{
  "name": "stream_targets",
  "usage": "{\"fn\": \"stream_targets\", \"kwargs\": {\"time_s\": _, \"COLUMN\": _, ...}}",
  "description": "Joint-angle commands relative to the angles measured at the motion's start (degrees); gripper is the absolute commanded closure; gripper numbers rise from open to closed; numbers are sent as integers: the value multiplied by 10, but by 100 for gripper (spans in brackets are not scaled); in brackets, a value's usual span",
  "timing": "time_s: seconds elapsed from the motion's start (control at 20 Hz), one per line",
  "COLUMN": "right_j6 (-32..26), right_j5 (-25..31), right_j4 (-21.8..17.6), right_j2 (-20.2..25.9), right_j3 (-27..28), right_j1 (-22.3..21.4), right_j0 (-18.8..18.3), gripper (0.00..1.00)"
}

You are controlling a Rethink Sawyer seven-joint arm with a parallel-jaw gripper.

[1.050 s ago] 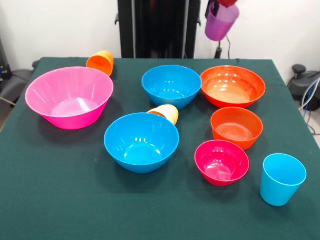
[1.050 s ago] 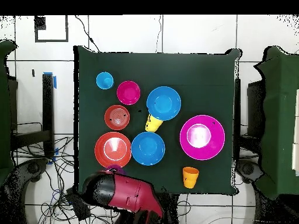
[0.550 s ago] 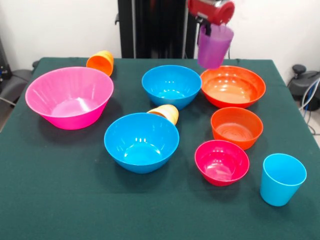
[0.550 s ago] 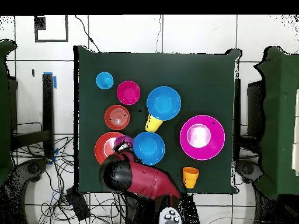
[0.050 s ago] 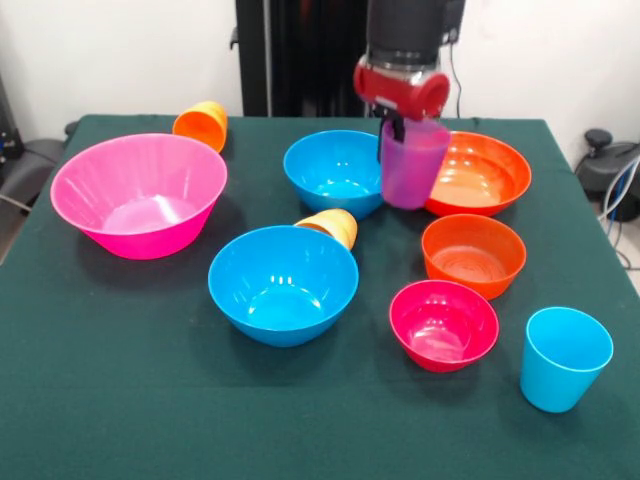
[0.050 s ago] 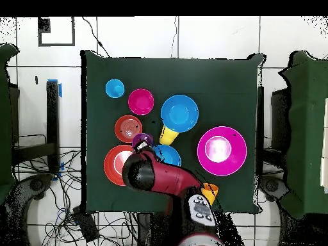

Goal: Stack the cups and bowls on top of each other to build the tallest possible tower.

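My gripper (image 5: pixel 399 130) is shut on the rim of the translucent purple cup (image 5: pixel 410 165), which hangs upright above the table between the far blue bowl (image 5: pixel 343 170) and the wide orange-red bowl (image 5: pixel 480 172). From above, the purple cup (image 6: pixel 141 139) sits just beside the small orange bowl (image 6: pixel 128 128). The small orange bowl (image 5: pixel 473 253) and small magenta bowl (image 5: pixel 443 322) stand closer in front. A light blue cup (image 5: pixel 565 357) stands upright at the front right. The near blue bowl (image 5: pixel 283 283) and large pink bowl (image 5: pixel 138 193) rest to the left.
A yellow-orange cup (image 5: pixel 332 227) lies on its side behind the near blue bowl. An orange cup (image 5: pixel 202 124) lies tipped at the back left near the table edge. In the overhead view my arm (image 6: pixel 160 180) covers part of one blue bowl (image 6: pixel 170 154).
My gripper has carried the purple cup down and towards the middle of the table, from high above the back edge to the gap between the far blue and orange-red bowls.
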State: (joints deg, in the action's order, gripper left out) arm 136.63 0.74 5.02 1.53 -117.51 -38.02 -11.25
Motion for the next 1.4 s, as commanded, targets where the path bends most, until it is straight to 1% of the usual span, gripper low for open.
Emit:
{"fn": "stream_targets", "kwargs": {"time_s": 0.05, "right_j6": 12, "right_j5": 6, "right_j4": -34, "right_j2": 136, "right_j3": 39, "right_j1": 78, "right_j0": -38, "gripper": 100}}
{"fn": "stream_targets", "kwargs": {"time_s": 0.1, "right_j6": 24, "right_j5": 1, "right_j4": -31, "right_j2": 145, "right_j3": 35, "right_j1": 82, "right_j0": -41, "gripper": 100}}
{"fn": "stream_targets", "kwargs": {"time_s": 0.25, "right_j6": 70, "right_j5": -13, "right_j4": -3, "right_j2": 148, "right_j3": 13, "right_j1": 76, "right_j0": -29, "gripper": 100}}
{"fn": "stream_targets", "kwargs": {"time_s": 0.45, "right_j6": 94, "right_j5": -5, "right_j4": 22, "right_j2": 136, "right_j3": 8, "right_j1": 68, "right_j0": -8, "gripper": 100}}
{"fn": "stream_targets", "kwargs": {"time_s": 0.6, "right_j6": 122, "right_j5": -13, "right_j4": 44, "right_j2": 129, "right_j3": -3, "right_j1": 66, "right_j0": 7, "gripper": 100}}
{"fn": "stream_targets", "kwargs": {"time_s": 0.75, "right_j6": 127, "right_j5": -19, "right_j4": 53, "right_j2": 123, "right_j3": -12, "right_j1": 63, "right_j0": 17, "gripper": 100}}
{"fn": "stream_targets", "kwargs": {"time_s": 0.95, "right_j6": 124, "right_j5": -10, "right_j4": 62, "right_j2": 117, "right_j3": -23, "right_j1": 52, "right_j0": 20, "gripper": 100}}
{"fn": "stream_targets", "kwargs": {"time_s": 1.05, "right_j6": 115, "right_j5": -21, "right_j4": 55, "right_j2": 119, "right_j3": -22, "right_j1": 62, "right_j0": 13, "gripper": 100}}
{"fn": "stream_targets", "kwargs": {"time_s": 1.15, "right_j6": 109, "right_j5": -30, "right_j4": 51, "right_j2": 117, "right_j3": -16, "right_j1": 71, "right_j0": 21, "gripper": 100}}
{"fn": "stream_targets", "kwargs": {"time_s": 1.25, "right_j6": 82, "right_j5": -27, "right_j4": 35, "right_j2": 110, "right_j3": 4, "right_j1": 84, "right_j0": 14, "gripper": 100}}
{"fn": "stream_targets", "kwargs": {"time_s": 1.3, "right_j6": 59, "right_j5": -15, "right_j4": 23, "right_j2": 100, "right_j3": 19, "right_j1": 87, "right_j0": 10, "gripper": 100}}
{"fn": "stream_targets", "kwargs": {"time_s": 1.4, "right_j6": 17, "right_j5": 36, "right_j4": 10, "right_j2": 68, "right_j3": 43, "right_j1": 69, "right_j0": 12, "gripper": 100}}
